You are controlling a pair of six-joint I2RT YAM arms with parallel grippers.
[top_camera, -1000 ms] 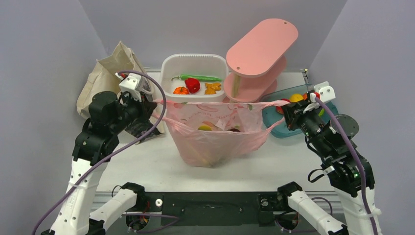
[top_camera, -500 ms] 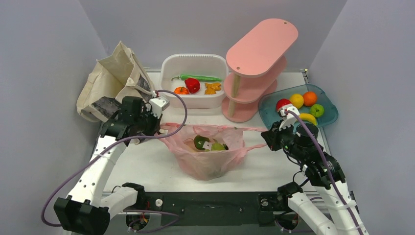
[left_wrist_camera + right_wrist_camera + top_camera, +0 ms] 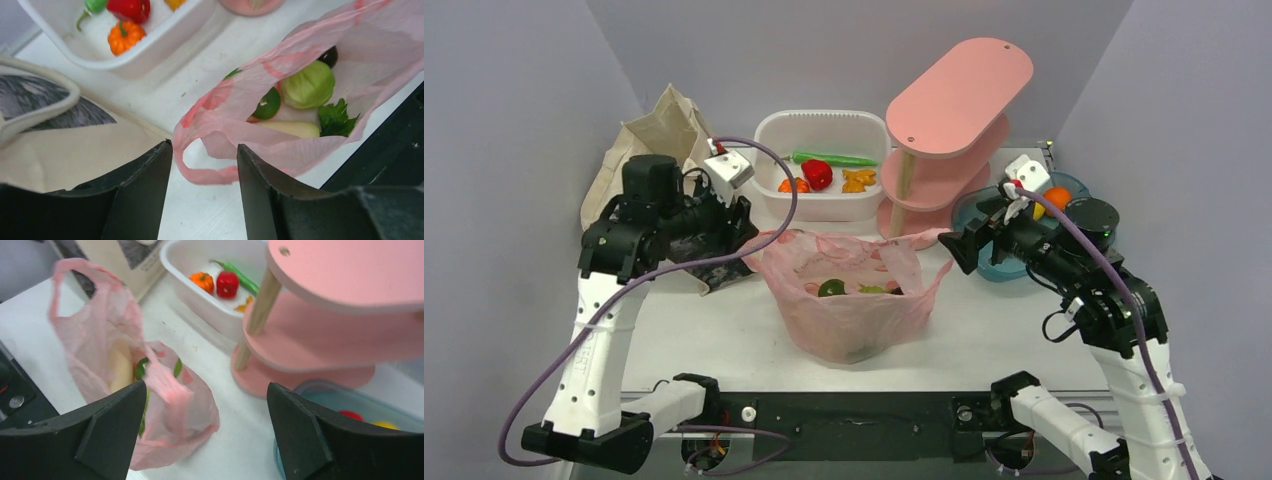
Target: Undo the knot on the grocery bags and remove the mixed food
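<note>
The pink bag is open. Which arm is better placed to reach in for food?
Probably the left. The left gripper, open, hangs over the pink bag with the round green vegetable in view; the right gripper, also open, faces the bag's side, contents mostly veiled.

Pink bag handle (image 3: 206, 175) between parted fingers (image 3: 135, 197)

- Pink bag (image 3: 849, 300): thin, translucent plastic with red print; it stands untied, mouth wide open, handles slack.
- Inside it, close together: round green vegetable (image 3: 308, 85), white radish (image 3: 295, 129), leafy green (image 3: 336, 116).
- Canvas tote (image 3: 659, 135): beige with a dark patterned patch, slumped to the pink bag's back left.
</note>
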